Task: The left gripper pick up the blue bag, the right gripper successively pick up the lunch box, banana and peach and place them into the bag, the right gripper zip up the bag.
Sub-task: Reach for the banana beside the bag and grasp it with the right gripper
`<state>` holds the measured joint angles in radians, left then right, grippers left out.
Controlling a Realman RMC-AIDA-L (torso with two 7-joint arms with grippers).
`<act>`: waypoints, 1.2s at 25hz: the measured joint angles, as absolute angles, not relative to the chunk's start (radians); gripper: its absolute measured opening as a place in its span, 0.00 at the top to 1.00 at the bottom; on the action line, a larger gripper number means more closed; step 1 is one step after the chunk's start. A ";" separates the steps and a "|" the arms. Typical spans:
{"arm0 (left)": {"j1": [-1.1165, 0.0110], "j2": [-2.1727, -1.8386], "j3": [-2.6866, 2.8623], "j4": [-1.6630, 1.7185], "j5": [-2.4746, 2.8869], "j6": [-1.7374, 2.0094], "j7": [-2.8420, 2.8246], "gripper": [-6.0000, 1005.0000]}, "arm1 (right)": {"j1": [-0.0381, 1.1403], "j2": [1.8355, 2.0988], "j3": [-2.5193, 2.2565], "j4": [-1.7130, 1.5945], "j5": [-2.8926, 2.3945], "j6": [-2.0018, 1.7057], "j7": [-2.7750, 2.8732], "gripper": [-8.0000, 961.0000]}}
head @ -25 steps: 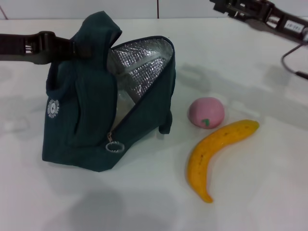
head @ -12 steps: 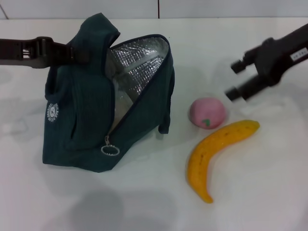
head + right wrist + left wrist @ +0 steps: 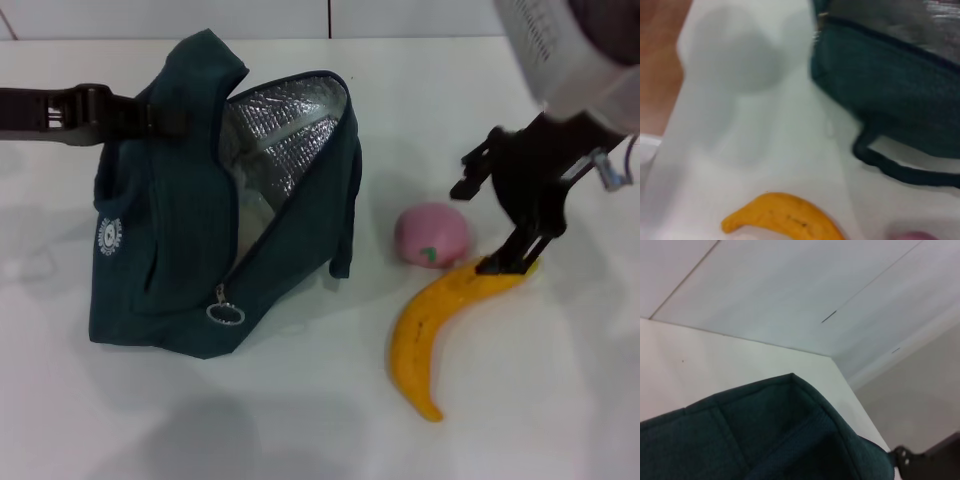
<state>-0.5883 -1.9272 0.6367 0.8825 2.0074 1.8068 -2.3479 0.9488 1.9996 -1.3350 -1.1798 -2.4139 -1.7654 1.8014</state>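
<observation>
Half a second ago the right gripper [image 3: 500, 225] hung above and to the right of the peach; now it has come down and nearer, so that one dark finger [image 3: 515, 250] hovers above the far end of the banana [image 3: 440, 315] while the other finger juts out to the left above the peach [image 3: 431, 234]. Its fingers are spread apart and pinch nothing. Bag, peach and banana lie where they lay before.

The blue bag [image 3: 190, 240] stands on the left half of the white bench [image 3: 320, 420], its mouth gaping toward the right and showing the silver foil lining [image 3: 285, 135]. A white round logo [image 3: 109, 232] sits on its left face, and the metal ring zip pull [image 3: 226, 314] hangs at the near end of the zip. The left gripper [image 3: 150, 112] reaches in from the left edge and is closed on the bag's upper fabric, holding the top up. In the left wrist view only the teal cloth [image 3: 755, 435] fills the lower part of the picture.

The peach rests just right of the bag, apart from it, its green mark facing near. The banana curves from beside the peach toward the near side of the bench; its far tip is just right of the peach. In the right wrist view the banana [image 3: 785, 217] lies on the bench with one of the bag's loop handles [image 3: 900, 167] beyond it.
</observation>
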 joint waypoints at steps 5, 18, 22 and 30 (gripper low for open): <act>-0.593 -1.932 0.635 0.879 1.994 1.805 -2.338 0.96 | 0.956 2.017 -1.456 -1.172 -2.427 -1.726 1.760 0.11; -0.599 -1.943 0.643 0.879 1.992 1.807 -2.329 0.96 | 0.951 2.023 -1.591 -1.164 -2.427 -1.641 1.696 0.11; -0.601 -1.943 0.643 0.881 1.992 1.807 -2.329 0.96 | 0.948 2.026 -1.640 -1.148 -2.421 -1.602 1.675 0.11; -0.602 -1.945 0.643 0.878 1.993 1.805 -2.328 0.96 | 0.951 2.028 -1.693 -1.112 -2.400 -1.553 1.650 0.11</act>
